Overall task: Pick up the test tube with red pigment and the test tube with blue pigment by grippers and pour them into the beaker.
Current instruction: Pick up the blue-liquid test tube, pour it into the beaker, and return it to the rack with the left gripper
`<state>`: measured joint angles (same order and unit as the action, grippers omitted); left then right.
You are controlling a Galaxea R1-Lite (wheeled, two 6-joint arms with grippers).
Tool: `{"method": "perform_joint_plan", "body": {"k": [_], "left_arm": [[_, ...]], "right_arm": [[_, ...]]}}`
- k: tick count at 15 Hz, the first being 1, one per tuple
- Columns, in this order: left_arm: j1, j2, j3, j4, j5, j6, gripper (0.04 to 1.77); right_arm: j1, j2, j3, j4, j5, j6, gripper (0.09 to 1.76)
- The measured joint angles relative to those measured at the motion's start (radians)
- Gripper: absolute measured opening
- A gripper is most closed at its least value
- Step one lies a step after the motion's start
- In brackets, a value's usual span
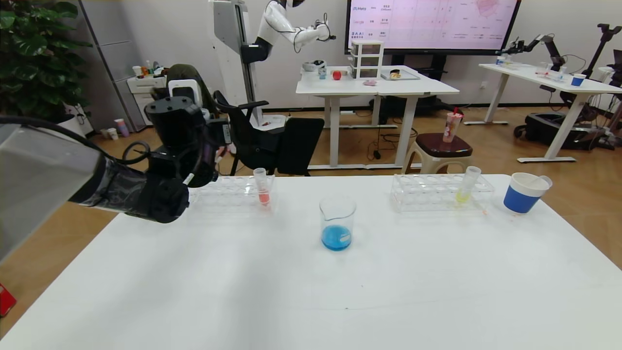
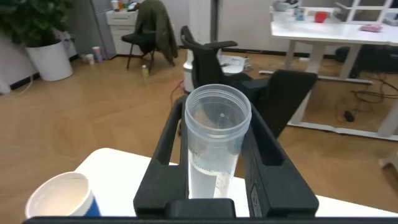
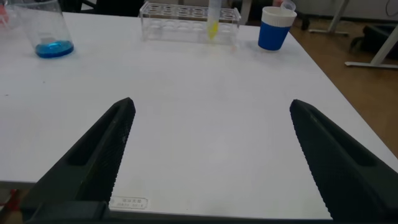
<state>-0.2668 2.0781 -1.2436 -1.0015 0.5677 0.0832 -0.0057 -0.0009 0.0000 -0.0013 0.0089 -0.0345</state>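
Blue liquid already sits in the beaker (image 1: 336,223) mid-desk, so we should carry the left pincer (image 2: 214,158), clamped on a clear tube (image 2: 214,146) left of and behind the beaker, to the paper cup at the left and let go; right pincer (image 3: 211,155) idles wide.

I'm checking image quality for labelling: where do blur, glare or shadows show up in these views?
Head view: the left arm's near casing is blurred, soft shadows lie on the table. Left wrist view: the held test tube is sharp, the room behind softer. Right wrist view: the right tool looms dark, slightly soft.
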Motion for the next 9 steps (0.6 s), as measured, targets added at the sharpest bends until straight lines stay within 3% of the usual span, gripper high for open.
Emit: {"method": "perform_joint_plan", "body": {"k": [4, 7, 9], "left_arm": [[0.137, -0.006, 0.006, 0.049, -0.043, -0.022, 0.5], [0.249, -0.005, -0.006, 0.178, -0.143, -0.129, 0.5], [0.313, 0.006, -0.023, 0.2, -0.205, -0.157, 0.5]], "right_arm": [[0.0, 0.0, 0.0, 0.0, 0.0, 0.0, 1.74], [0.0, 0.0, 0.0, 0.0, 0.0, 0.0, 1.74], [0.0, 0.0, 0.0, 0.0, 0.0, 0.0, 1.74]]}}
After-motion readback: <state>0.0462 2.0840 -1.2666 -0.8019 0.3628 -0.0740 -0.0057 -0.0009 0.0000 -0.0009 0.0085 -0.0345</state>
